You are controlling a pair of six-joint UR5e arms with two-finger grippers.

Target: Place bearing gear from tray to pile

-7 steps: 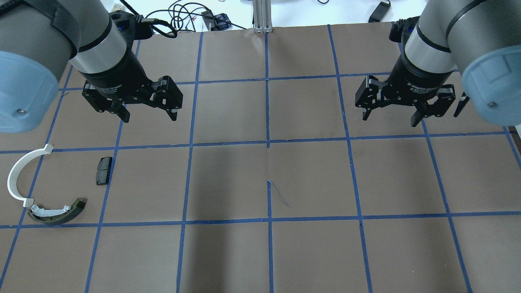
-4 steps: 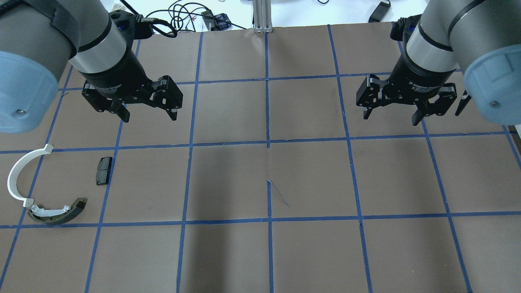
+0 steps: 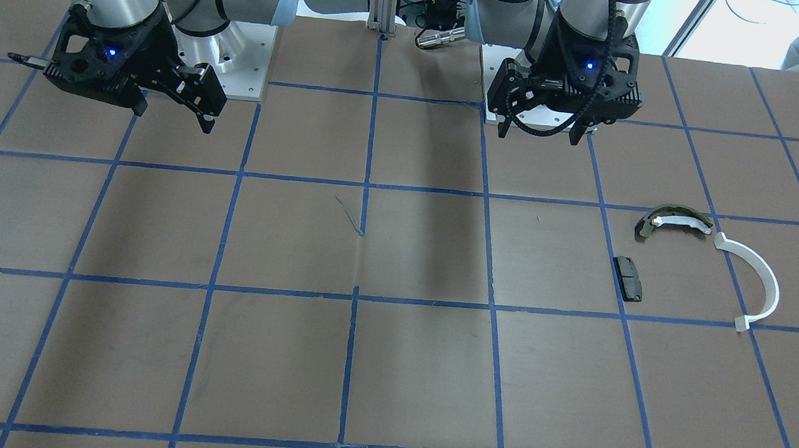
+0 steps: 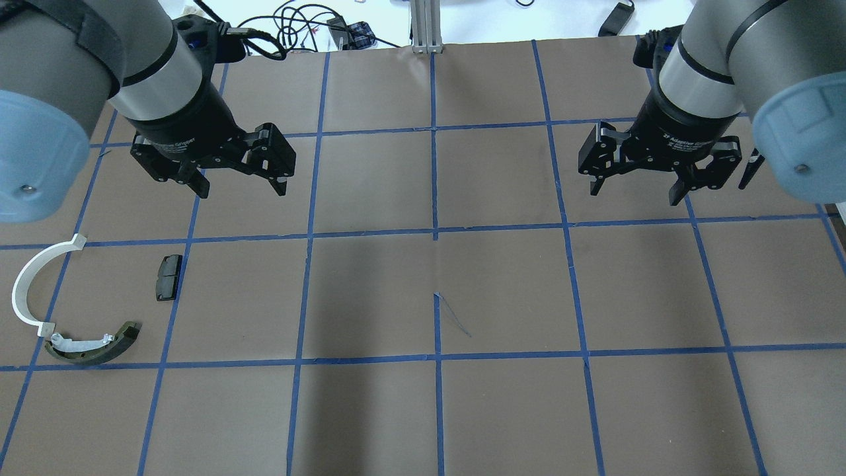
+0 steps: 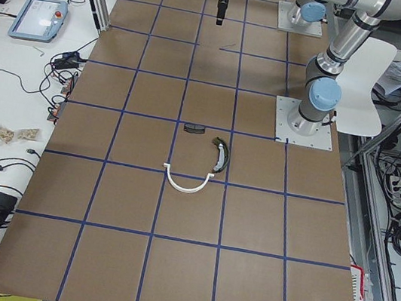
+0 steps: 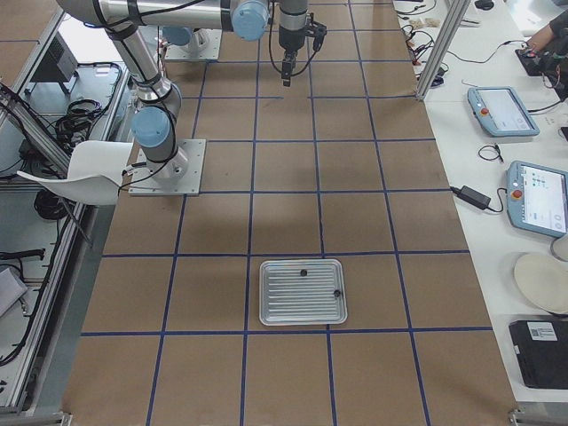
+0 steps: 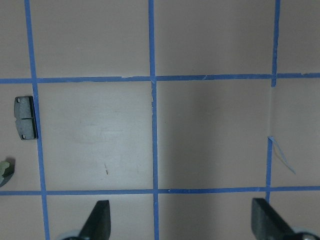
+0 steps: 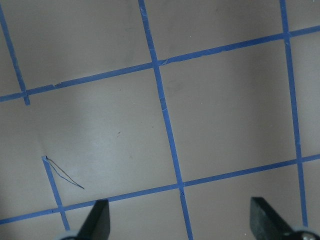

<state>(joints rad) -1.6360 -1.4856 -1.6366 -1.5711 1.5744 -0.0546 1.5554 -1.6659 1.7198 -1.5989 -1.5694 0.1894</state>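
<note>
The pile lies at the table's left: an olive-and-white curved shoe [image 4: 92, 344], a thin white half-ring strip [image 4: 30, 284] and a small black pad [image 4: 168, 277]. They also show in the front view: shoe [image 3: 674, 221], strip [image 3: 754, 277], pad [image 3: 629, 277]. The metal tray [image 6: 302, 306] shows only in the exterior right view, holding two small dark parts [image 6: 303, 272] [image 6: 336, 293]; I cannot tell which is the bearing gear. My left gripper [image 4: 243, 192] hangs open and empty, beyond and right of the pile. My right gripper [image 4: 634, 195] hangs open and empty over bare table.
Brown table cover with a blue tape grid. Cables [image 4: 297, 26] and an aluminium post [image 4: 426, 26] stand at the far edge. Tablets [image 6: 501, 111] and cables lie on a side bench beyond the table.
Both arms have shifted only very slightly. Both grippers stay open and the pile's parts have not moved.
</note>
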